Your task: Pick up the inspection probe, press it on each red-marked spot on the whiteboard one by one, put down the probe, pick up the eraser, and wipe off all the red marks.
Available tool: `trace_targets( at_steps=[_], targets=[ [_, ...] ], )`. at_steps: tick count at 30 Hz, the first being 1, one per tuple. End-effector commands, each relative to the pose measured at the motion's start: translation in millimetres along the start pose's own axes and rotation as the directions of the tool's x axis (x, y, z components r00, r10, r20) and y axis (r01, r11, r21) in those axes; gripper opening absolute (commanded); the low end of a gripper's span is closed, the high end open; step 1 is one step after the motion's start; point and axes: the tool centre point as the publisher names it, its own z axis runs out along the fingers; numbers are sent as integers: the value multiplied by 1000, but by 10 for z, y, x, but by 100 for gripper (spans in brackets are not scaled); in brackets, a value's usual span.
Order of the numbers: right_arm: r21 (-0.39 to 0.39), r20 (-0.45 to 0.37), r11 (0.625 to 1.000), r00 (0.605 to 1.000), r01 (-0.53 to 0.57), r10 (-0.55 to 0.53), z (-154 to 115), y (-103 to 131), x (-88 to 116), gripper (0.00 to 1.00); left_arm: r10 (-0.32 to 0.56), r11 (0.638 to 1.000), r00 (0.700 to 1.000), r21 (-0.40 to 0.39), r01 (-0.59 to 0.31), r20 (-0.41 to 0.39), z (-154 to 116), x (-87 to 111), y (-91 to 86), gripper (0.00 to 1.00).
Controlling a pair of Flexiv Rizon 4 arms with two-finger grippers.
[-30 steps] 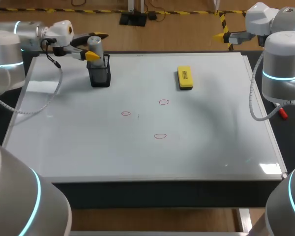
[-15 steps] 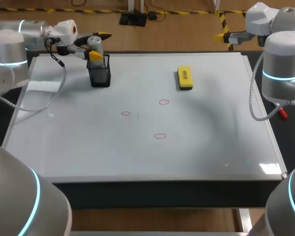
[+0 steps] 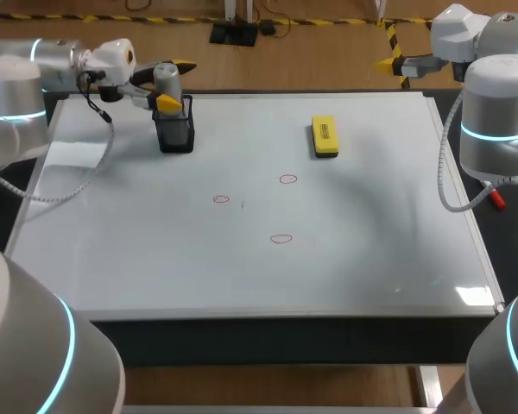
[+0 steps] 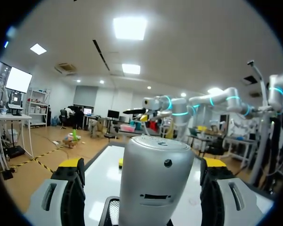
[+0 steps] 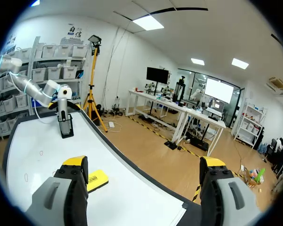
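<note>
Three red marks (image 3: 281, 238) sit mid-whiteboard (image 3: 371, 259). Farther back, at one o'clock, you see the yellow eraser (image 3: 325, 136) lying flat. At eleven o'clock the probe (image 3: 166, 79) stands upright in its black holder (image 3: 176, 136). Your left gripper (image 4: 144, 165) straddles it, fingers apart. Your right gripper (image 5: 144, 165), spread wide, hangs past the far edge at two o'clock.

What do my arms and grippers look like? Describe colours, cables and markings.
The left arm and right arm are rounded silver-grey links with glowing cyan rings at the joints and white wrists. The left gripper and right gripper have grey fingers with yellow tips. A black cable loops at the left wrist; grey hoses hang beside both arms.
</note>
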Motion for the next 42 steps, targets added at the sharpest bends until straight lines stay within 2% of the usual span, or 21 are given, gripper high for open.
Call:
trace_targets(
  at_steps=[1, 12, 14, 16, 17, 18, 23, 32, 42],
  targets=[
    [2, -1, 1000, 1000, 0, 0, 2, 1, -4, 100, 6, 1000, 994, 1, -6, 108, -8, 99, -8, 100],
    [2, -1, 1000, 1000, 0, 0, 2, 1, -4, 100, 10, 1000, 992, 6, -11, 123, -7, 99, -8, 100],
    [2, -1, 1000, 1000, 0, 0, 2, 1, -4, 100, 11, 1000, 992, 7, -12, 122, -7, 98, -7, 73],
    [2, -1, 1000, 1000, 0, 0, 2, 1, -4, 100, 21, 1000, 993, 10, -22, 115, -15, 106, -15, 43],
    [2, -1, 1000, 1000, 0, 0, 2, 1, -4, 100, 29, 999, 994, 15, -30, 106, -22, 117, -22, 24],
    [2, -1, 1000, 1000, 0, 0, 2, 1, -4, 100, 37, 999, 995, 13, -39, 93, -28, 133, -32, 0],
    [2, -1, 1000, 1000, 0, 0, 2, 1, -4, 100, 56, 998, 996, 9, -56, 74, -56, 171, -62, 0],
    [2, -1, 1000, 1000, 0, 0, 2, 1, -4, 100, 75, 997, 994, 0, -76, 85, -72, 170, -148, 0],
    [2, -1, 1000, 1000, 0, 0, 2, 1, -4, 100, 94, 995, 988, 5, -95, 121, -119, 160, -355, 0]
  ],
)
